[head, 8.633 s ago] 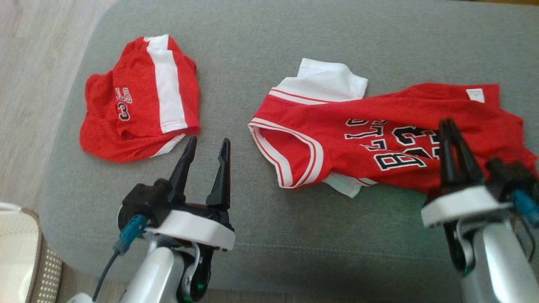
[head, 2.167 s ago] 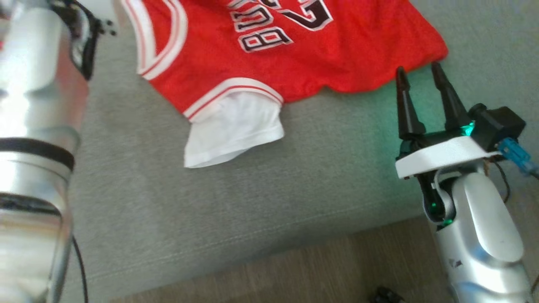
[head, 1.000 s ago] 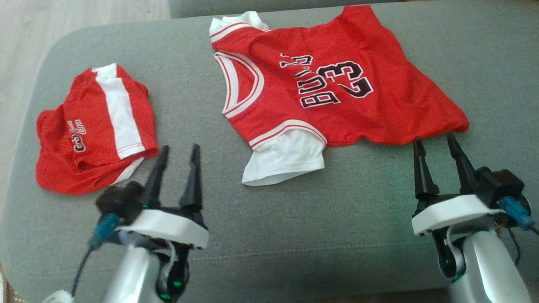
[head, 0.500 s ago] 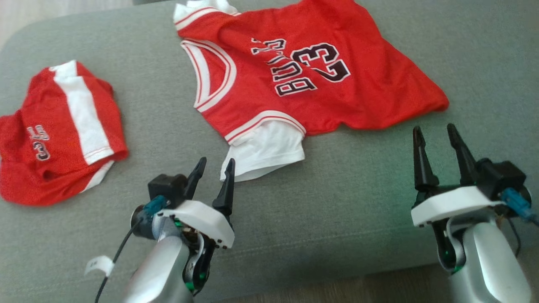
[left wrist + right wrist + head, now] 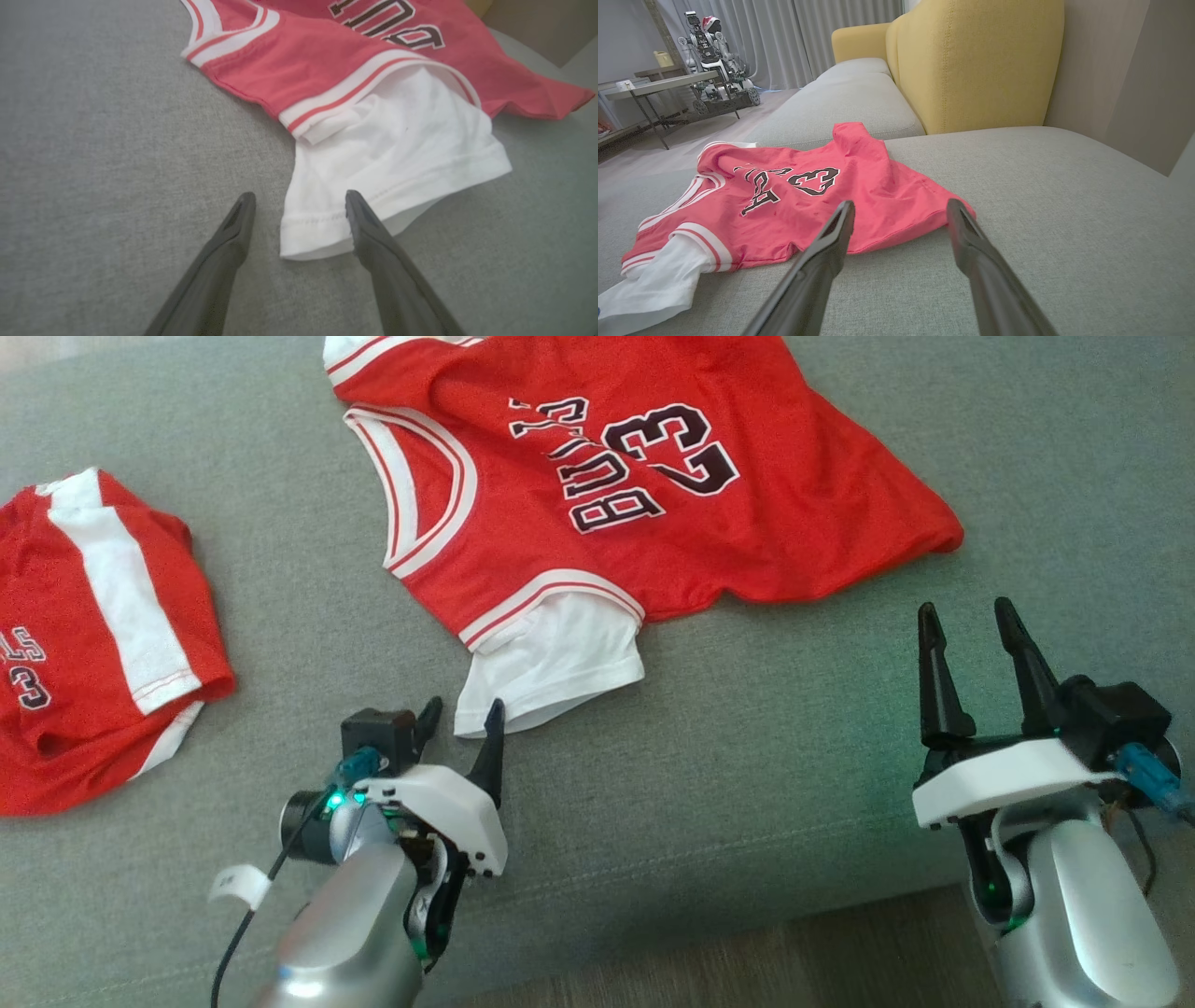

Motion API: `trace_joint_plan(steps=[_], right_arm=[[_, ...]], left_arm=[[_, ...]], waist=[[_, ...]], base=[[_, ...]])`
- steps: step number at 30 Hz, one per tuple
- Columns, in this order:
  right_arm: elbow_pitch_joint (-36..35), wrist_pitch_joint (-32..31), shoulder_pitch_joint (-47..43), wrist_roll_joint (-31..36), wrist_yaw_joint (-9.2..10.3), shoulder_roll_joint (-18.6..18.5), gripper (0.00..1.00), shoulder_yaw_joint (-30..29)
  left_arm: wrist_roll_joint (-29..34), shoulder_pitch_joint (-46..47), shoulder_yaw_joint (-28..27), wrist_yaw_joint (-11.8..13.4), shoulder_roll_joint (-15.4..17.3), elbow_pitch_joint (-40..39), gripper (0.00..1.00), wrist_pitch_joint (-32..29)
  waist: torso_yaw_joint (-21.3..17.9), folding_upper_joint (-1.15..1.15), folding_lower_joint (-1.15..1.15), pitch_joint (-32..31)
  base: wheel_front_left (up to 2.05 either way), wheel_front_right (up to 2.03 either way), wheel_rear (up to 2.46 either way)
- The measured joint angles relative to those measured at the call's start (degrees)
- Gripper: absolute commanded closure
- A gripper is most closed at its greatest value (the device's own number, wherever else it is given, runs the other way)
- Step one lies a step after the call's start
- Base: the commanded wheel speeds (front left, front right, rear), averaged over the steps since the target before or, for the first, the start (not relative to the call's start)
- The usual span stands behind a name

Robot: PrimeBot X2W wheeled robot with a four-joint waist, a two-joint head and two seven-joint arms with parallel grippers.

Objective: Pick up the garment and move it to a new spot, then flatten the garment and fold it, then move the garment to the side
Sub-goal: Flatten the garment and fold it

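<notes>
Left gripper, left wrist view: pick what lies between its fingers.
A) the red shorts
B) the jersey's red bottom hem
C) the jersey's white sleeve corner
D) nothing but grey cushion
C: the white sleeve has its hemmed corner between the two dark fingers of the open left gripper, lying on the grey cushion.

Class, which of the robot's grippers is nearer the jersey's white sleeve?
Left. The left gripper is right at the hem of the white sleeve, its corner between the open fingers; the right gripper sits far off, near the red bottom edge of the jersey.

home lounge: sofa (image 5: 971, 70), curtains (image 5: 808, 37)
</notes>
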State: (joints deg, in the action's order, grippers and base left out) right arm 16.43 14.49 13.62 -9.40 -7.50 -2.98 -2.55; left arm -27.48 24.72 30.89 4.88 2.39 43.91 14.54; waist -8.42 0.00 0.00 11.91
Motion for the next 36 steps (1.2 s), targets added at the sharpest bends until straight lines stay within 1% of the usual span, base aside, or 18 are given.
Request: trace_joint_plan(steps=[8,9,10,11,16,19,21,24,29,36], right_arm=[[0.46,0.0,0.34,0.0,0.0,0.0,0.0,-0.23],[0.48,0.0,0.36,0.0,0.0,0.0,0.0,-0.27],[0.51,0.0,0.38,0.0,0.0,0.0,0.0,-0.33],[0.54,0.0,0.42,0.0,0.0,0.0,0.0,-0.4],[0.46,0.0,0.55,0.01,0.0,0.0,0.0,-1.19],[0.41,0.0,0.55,0.35,0.0,0.0,0.0,-2.13],[0.44,0.0,0.54,0.35,0.0,0.0,0.0,-2.67],[0.51,0.0,0.55,0.35,0.0,0.0,0.0,-2.96],[1.67,0.0,0.54,0.32,0.0,0.01,0.0,-3.67],[6.05,-0.04,0.55,-0.83,0.0,0.02,0.0,-5.52]], left_arm=[[-1.29,2.14,3.71,-0.42,0.0,4.85,0.0,0.2],[-1.79,2.36,3.98,-0.44,0.0,5.2,0.28,0.2],[-2.11,2.58,4.27,-0.62,0.0,5.57,0.79,0.2],[-2.44,2.72,4.54,-0.69,0.01,5.87,1.0,0.2],[-3.44,2.71,5.06,-0.91,-0.1,5.05,1.0,0.14],[-3.37,2.44,3.08,-0.42,-0.1,1.78,1.0,0.11],[-2.82,2.19,0.48,0.26,-0.11,-1.4,1.0,0.11],[0.0,0.91,-4.81,1.69,-0.13,-7.94,1.0,0.11],[4.16,-3.58,-11.59,2.0,-0.15,-16.51,1.0,0.1],[5.92,-7.31,-17.02,2.0,-0.15,-23.92,1.0,0.11]], waist=[[-0.22,0.0,0.0,-0.35],[-0.18,0.0,0.0,-0.42],[-0.12,0.0,0.0,-0.49],[-0.05,0.0,0.0,-0.56],[0.79,0.0,0.0,-0.68],[1.79,0.0,0.0,-0.62],[2.48,0.0,0.0,-0.76],[3.4,0.0,0.0,-1.21],[4.73,0.0,0.0,-2.19],[6.19,0.0,0.0,-2.88]], base=[[0.0,0.0,0.0],[0.0,0.0,0.0],[0.0,0.0,0.0],[0.0,0.0,0.0],[0.0,0.0,0.0],[0.0,0.0,0.0],[0.0,0.0,0.0],[0.0,0.0,0.0],[0.0,0.0,0.0],[0.0,0.0,0.0]])
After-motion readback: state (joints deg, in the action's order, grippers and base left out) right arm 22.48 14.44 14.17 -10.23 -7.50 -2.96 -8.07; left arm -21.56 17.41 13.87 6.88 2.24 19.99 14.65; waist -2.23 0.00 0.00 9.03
